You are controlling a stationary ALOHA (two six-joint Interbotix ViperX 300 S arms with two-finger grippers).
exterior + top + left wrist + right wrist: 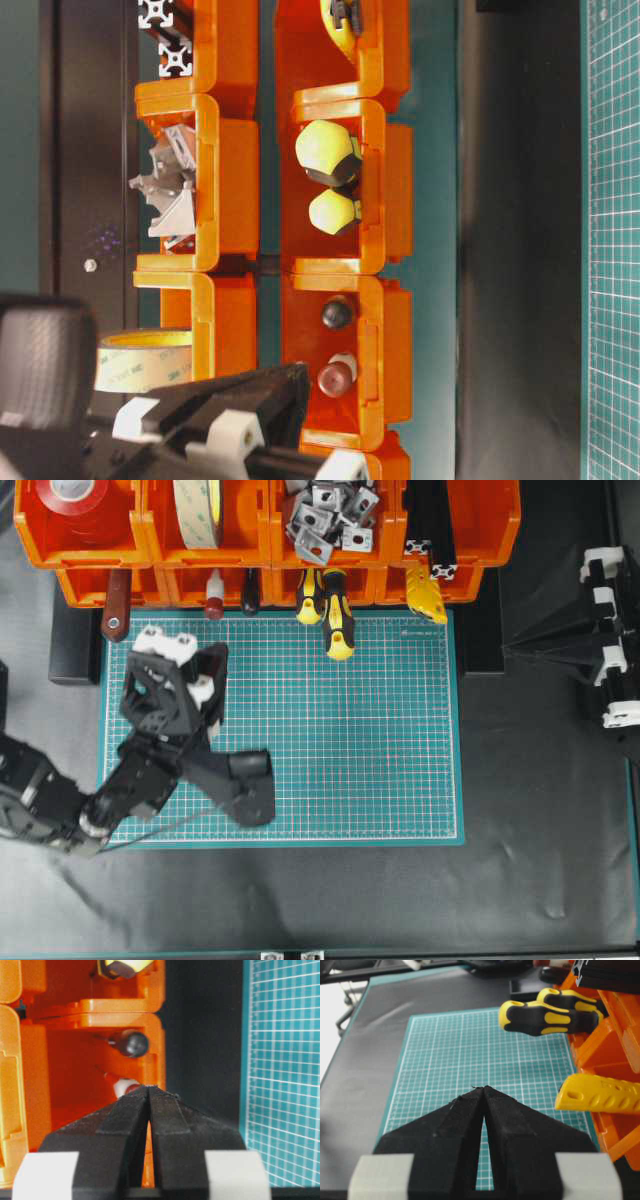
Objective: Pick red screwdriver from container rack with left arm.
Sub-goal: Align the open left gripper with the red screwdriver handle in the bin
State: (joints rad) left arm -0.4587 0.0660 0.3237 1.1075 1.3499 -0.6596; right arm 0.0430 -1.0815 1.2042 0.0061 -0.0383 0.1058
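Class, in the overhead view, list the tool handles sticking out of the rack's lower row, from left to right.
Maroon handle → red screwdriver → black handle → two yellow-and-black screwdrivers → yellow handle.

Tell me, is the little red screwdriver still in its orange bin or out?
In. The red screwdriver sits in the container rack, handle poking out the front. The left gripper is shut and empty, just short of it.
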